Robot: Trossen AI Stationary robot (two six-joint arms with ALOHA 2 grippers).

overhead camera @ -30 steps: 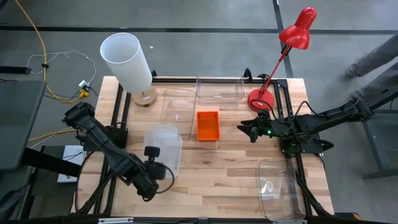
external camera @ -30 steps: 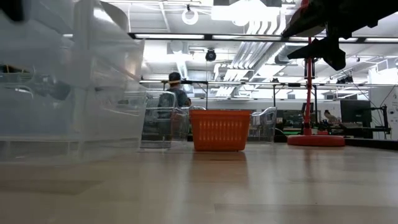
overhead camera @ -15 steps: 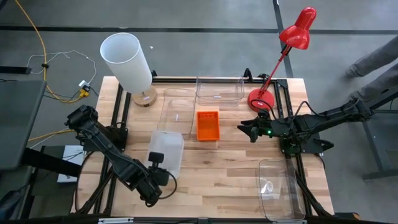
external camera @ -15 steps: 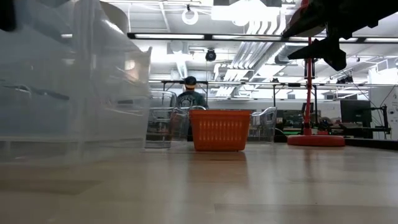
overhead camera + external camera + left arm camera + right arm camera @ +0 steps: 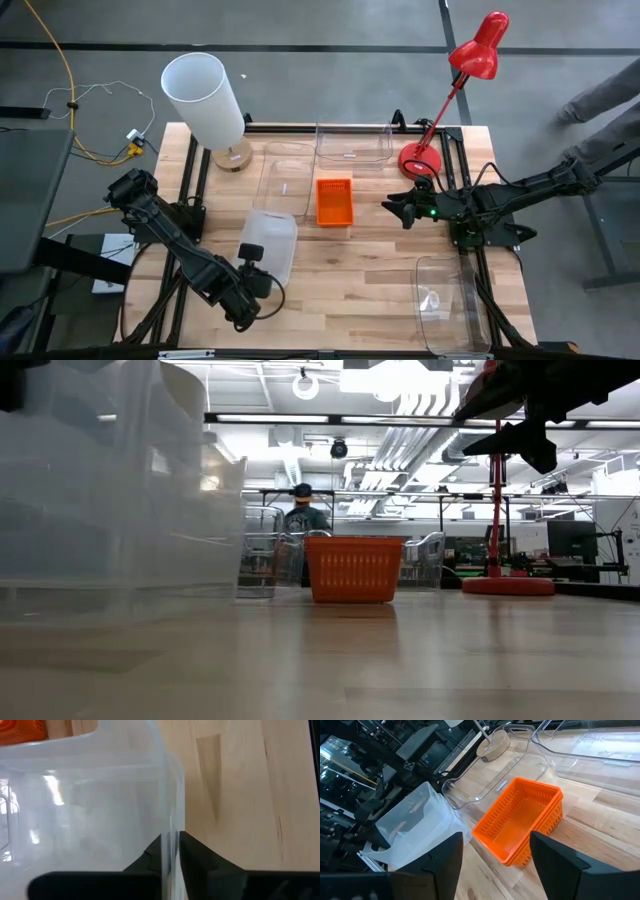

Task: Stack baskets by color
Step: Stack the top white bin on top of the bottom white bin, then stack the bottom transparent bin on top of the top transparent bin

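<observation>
Between the fingers of the left tool (image 5: 170, 857) stands the thin wall of a clear bin (image 5: 266, 243), pinched near the desk (image 5: 350, 280) edge. If this grip slips, the bin may tip. Right tool (image 5: 394, 210) hangs spread just beside the orange basket (image 5: 335, 200), holding nothing.

Overhead looks straight down, low looks level across tabletop, wrists close-in — all share orange basket (image 5: 335, 201).
</observation>
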